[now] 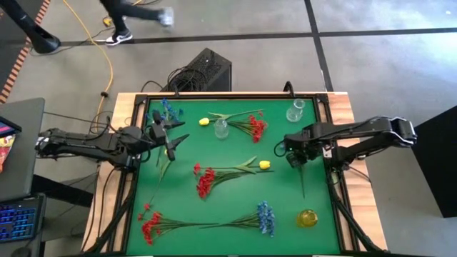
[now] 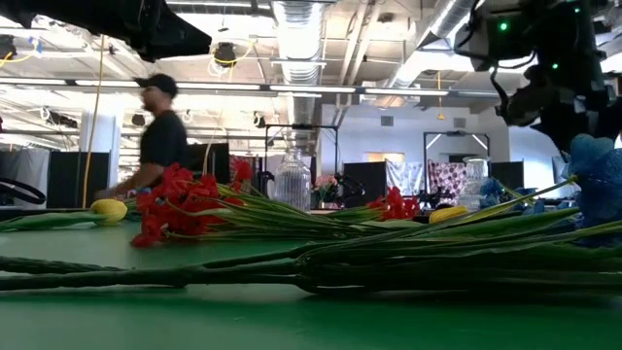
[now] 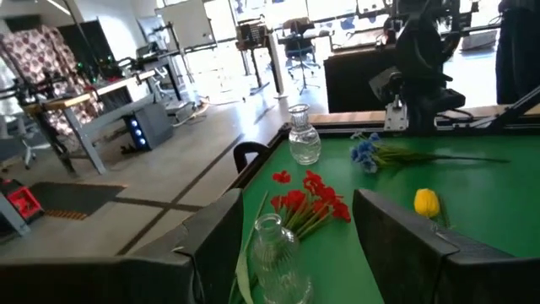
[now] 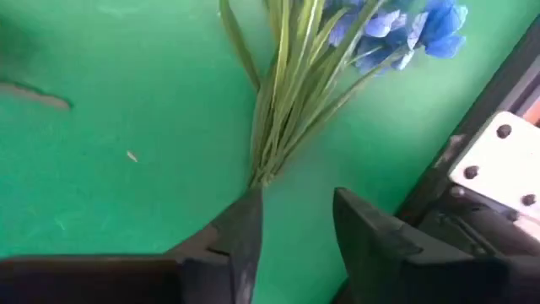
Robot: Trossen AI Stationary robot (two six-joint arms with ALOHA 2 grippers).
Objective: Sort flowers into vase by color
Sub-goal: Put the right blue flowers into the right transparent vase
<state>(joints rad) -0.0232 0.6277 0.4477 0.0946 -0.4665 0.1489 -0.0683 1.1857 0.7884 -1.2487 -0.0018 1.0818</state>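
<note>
Red (image 1: 203,182), blue (image 1: 265,218) and yellow (image 1: 264,165) sprigs lie flat on the green mat. My right gripper (image 1: 294,161) is open and low near the mat's right edge. In its wrist view the open fingers (image 4: 295,198) stand at the gathered stems (image 4: 268,143) of a blue sprig (image 4: 405,29) lying on the mat. My left gripper (image 1: 169,132) is open near the left edge, with a yellow bud (image 1: 167,151) and its stem on the mat just beside it. Its wide-spread fingers (image 3: 297,203) face a clear glass vase (image 3: 278,262) and a red cluster (image 3: 314,198). My right gripper has the blue sprig's stem bundle (image 4: 256,179) running up to the tip of one finger (image 4: 245,219), from above. Nothing shows between the two fingers, and I cannot tell whether that finger touches the stems.
Two clear vases (image 1: 221,128) (image 1: 296,111) stand near the far edge and a yellow one (image 1: 307,218) in the near right corner. A raised black frame (image 1: 328,171) rims the mat. A black box with cables (image 1: 207,71) sits behind the table; a person (image 2: 160,136) walks beyond.
</note>
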